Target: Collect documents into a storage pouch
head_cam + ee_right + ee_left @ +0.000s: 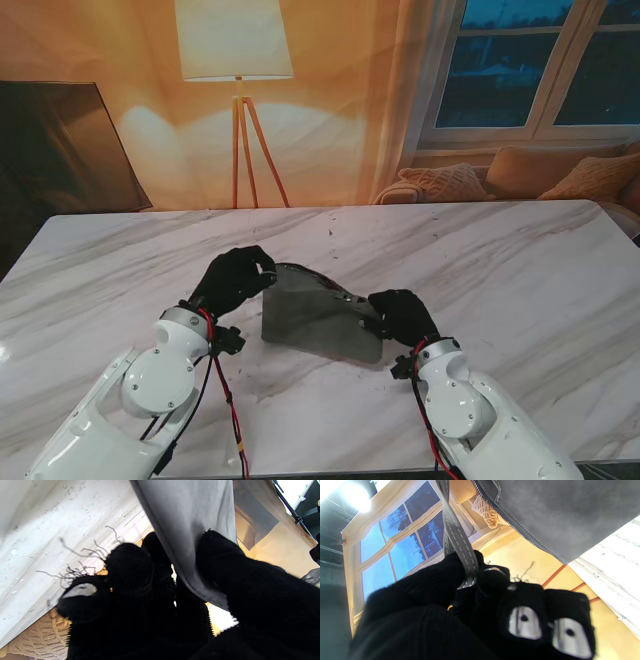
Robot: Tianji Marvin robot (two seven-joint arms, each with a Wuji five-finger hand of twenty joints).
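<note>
Pouch (318,315) on marble table (520,270); printed floor lamp (237,60) behind.

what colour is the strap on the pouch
Grey strap with pale stitching, clearest in the left wrist view.

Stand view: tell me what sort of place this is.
Probably a studio with a printed living-room backdrop: a floor lamp glows by the wall, cushions lie on a sofa under the window, and the marble table stands in front.

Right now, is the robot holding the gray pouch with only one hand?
No, both hold it: the left hand grips the pouch at one end and the right hand pinches the other.
</note>
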